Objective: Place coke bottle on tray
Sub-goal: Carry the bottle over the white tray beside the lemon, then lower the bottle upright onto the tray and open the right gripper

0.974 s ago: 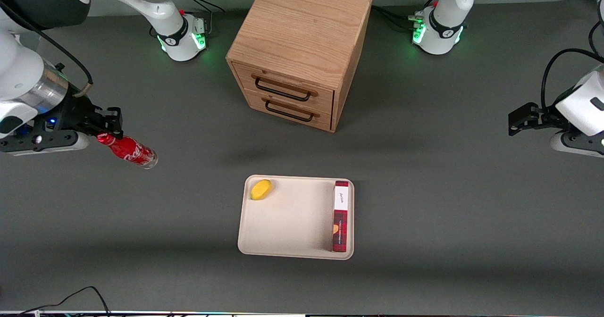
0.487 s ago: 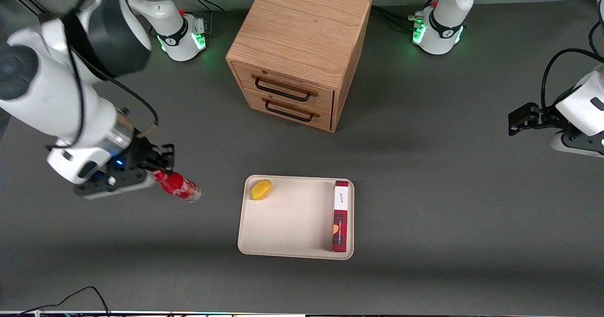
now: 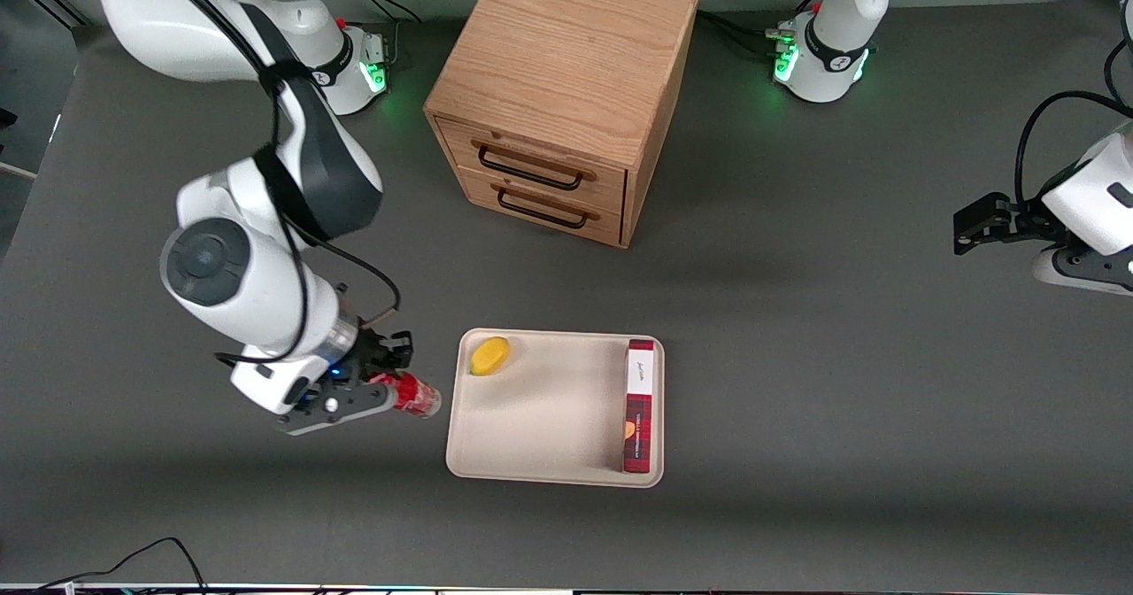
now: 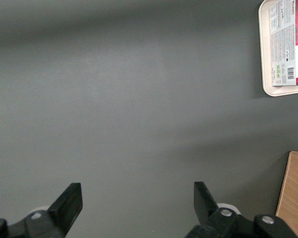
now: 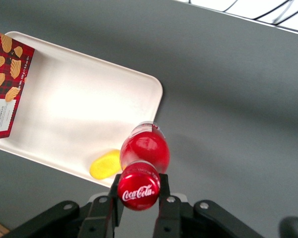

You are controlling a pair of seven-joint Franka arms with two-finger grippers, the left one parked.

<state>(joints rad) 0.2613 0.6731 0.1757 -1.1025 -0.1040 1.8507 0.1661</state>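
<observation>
My right gripper (image 3: 382, 380) is shut on the neck of the red coke bottle (image 3: 414, 396) and holds it above the table, just beside the beige tray (image 3: 540, 427), at the tray's edge toward the working arm's end. In the right wrist view the bottle's red cap with white script (image 5: 138, 191) sits between the fingers (image 5: 164, 198) of the gripper (image 5: 139, 197), and the bottle body (image 5: 144, 148) hangs over the table close to the tray's corner (image 5: 151, 87).
On the tray lie a yellow lemon-like object (image 3: 489, 355) and a red-and-white box (image 3: 639, 405). A wooden drawer cabinet (image 3: 562, 90) stands farther from the front camera than the tray.
The right arm has carried the bottle from the working arm's end of the table toward the tray and nearer the front camera. The bottle now hangs close beside the tray's edge.
</observation>
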